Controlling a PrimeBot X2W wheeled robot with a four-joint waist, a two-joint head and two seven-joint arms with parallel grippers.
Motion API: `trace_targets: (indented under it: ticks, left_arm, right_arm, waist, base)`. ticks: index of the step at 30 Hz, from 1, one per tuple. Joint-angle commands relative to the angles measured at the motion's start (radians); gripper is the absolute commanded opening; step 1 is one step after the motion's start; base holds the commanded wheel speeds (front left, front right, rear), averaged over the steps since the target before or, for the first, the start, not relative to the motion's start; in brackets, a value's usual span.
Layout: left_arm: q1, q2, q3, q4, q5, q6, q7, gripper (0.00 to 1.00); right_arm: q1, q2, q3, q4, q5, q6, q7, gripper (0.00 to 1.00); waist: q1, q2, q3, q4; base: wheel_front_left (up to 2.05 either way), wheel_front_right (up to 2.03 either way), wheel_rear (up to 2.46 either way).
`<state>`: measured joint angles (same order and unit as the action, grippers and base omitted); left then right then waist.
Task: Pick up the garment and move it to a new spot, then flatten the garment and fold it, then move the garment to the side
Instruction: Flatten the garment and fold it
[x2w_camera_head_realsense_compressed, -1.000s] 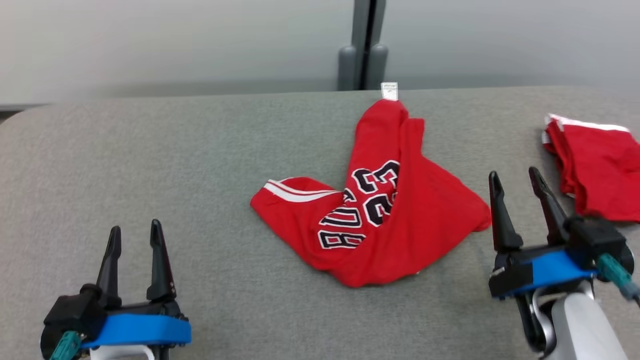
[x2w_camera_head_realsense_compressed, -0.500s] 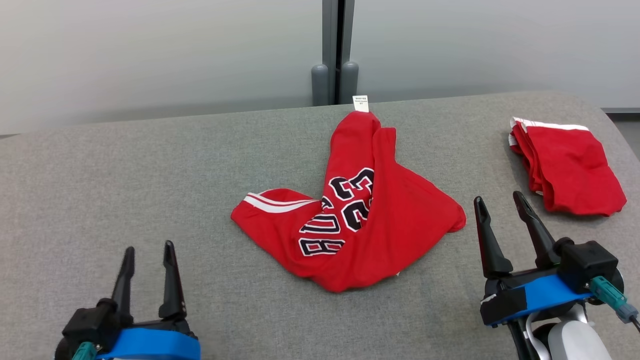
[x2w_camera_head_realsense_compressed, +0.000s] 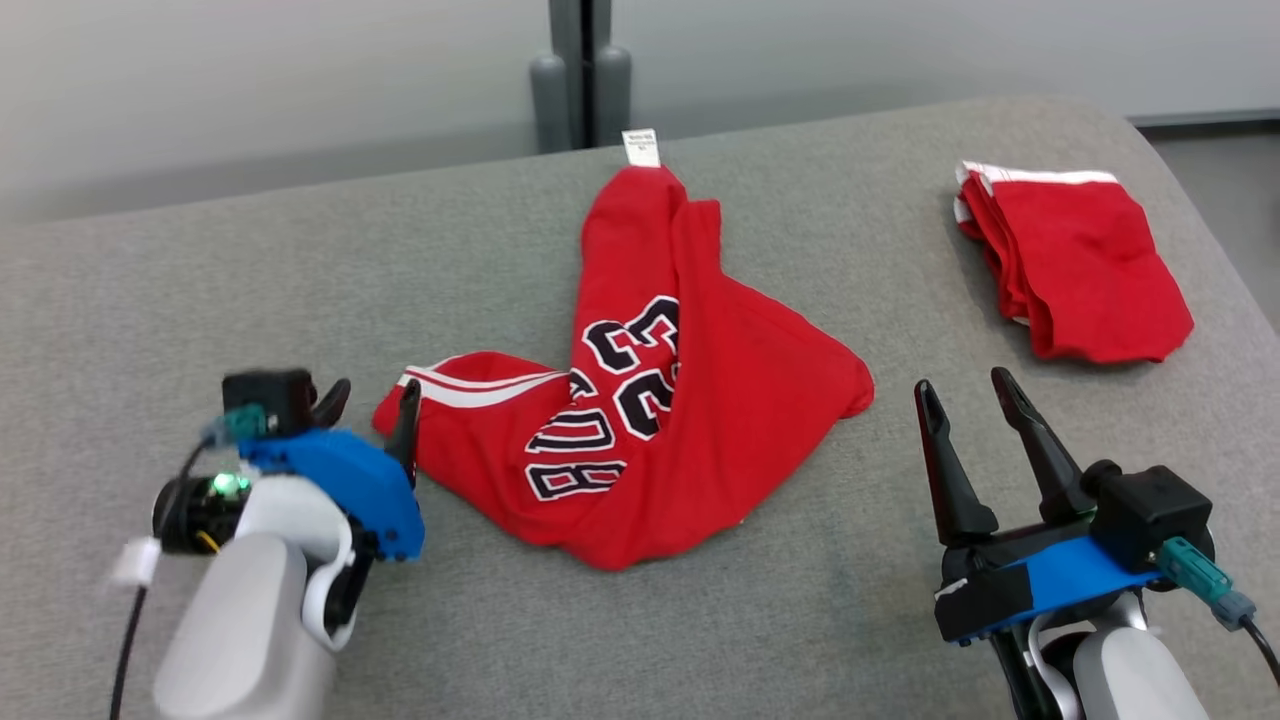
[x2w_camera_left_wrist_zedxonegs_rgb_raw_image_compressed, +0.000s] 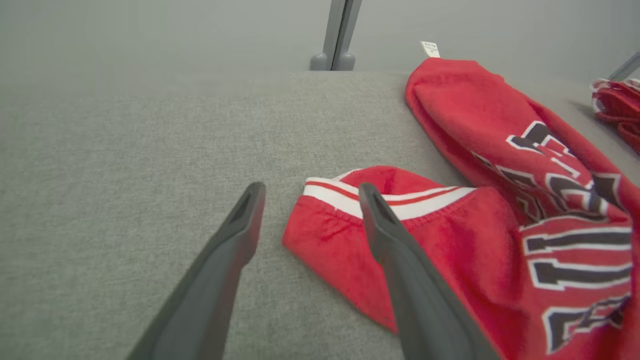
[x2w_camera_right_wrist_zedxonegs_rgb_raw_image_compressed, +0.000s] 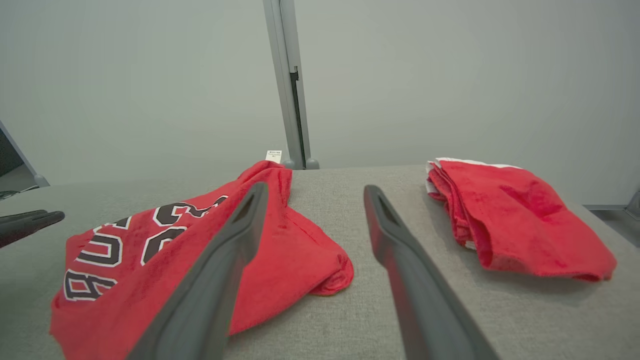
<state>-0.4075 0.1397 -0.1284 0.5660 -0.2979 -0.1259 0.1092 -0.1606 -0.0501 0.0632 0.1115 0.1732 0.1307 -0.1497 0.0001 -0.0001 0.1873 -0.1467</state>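
Two red things lay on the grey padded table (x2w_camera_head_realsense_compressed: 180, 260) as I watched. One was the jersey (x2w_camera_head_realsense_compressed: 700, 400), sprawled near the middle in a crumpled heap. Its black-and-white lettering was bunched across the folds, and a small white label (x2w_camera_head_realsense_compressed: 641, 146) poked up at the table's far edge. The other was a folded red stack (x2w_camera_head_realsense_compressed: 1075, 265), well apart at the far right, which looked finished and set aside.

The left gripper (x2w_camera_head_realsense_compressed: 375, 392) had its jaws spread wide and held nothing. It stood right at the jersey's near-left corner, by the white-striped hem (x2w_camera_head_realsense_compressed: 480, 385). From its wrist camera, one finger was over that hem and the other over bare table, so the corner lay between them. Whether a fingertip touched the cloth I could not tell. The right gripper (x2w_camera_head_realsense_compressed: 960, 380) was also wide open and empty, hovering over bare table near the jersey's right corner but apart from it.

By my reading, hardly any of the job was done. The jersey was not lifted, not flattened and not folded. The left arm seemed set for the first pick-up, which would need the jaws to close on that hem. Everything after that was left to do: carrying it to a new spot, spreading it flat, folding it, and sliding it to the side, perhaps beside the stack.
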Motion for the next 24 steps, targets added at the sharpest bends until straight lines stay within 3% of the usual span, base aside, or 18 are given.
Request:
trace_targets:
  ticks: [1,9,17,24]
  left_arm:
    - [-0.046,0.016,-0.019,0.027,-0.023,-0.006,0.050,1.00]
    - [-0.224,0.105,-0.120,0.101,-0.010,-0.003,0.400,1.00]
    - [-0.273,0.109,-0.195,0.102,-0.023,-0.004,0.508,1.00]
    - [-0.267,0.124,-0.393,0.049,-0.161,-0.007,0.640,1.00]
  right_arm:
    - [-0.014,-0.001,0.003,0.000,0.007,0.000,-0.006,1.00]
    - [-0.033,-0.001,0.000,-0.013,0.002,0.000,-0.019,1.00]
    - [-0.062,-0.001,-0.003,-0.022,-0.002,0.000,-0.024,1.00]
    - [-0.071,-0.001,-0.004,-0.024,-0.007,0.000,-0.025,1.00]
  waist:
    - [-0.0001,0.0001,0.012,-0.009]
    - [-0.0001,0.0001,0.089,-0.028]
    - [-0.0001,0.0001,0.154,-0.025]
    - [-0.0001,0.0001,0.173,-0.014]
  base:
    - [0.00,0.00,0.00]
    - [0.00,0.00,0.00]
    - [0.00,0.00,0.00]
    - [0.00,0.00,0.00]
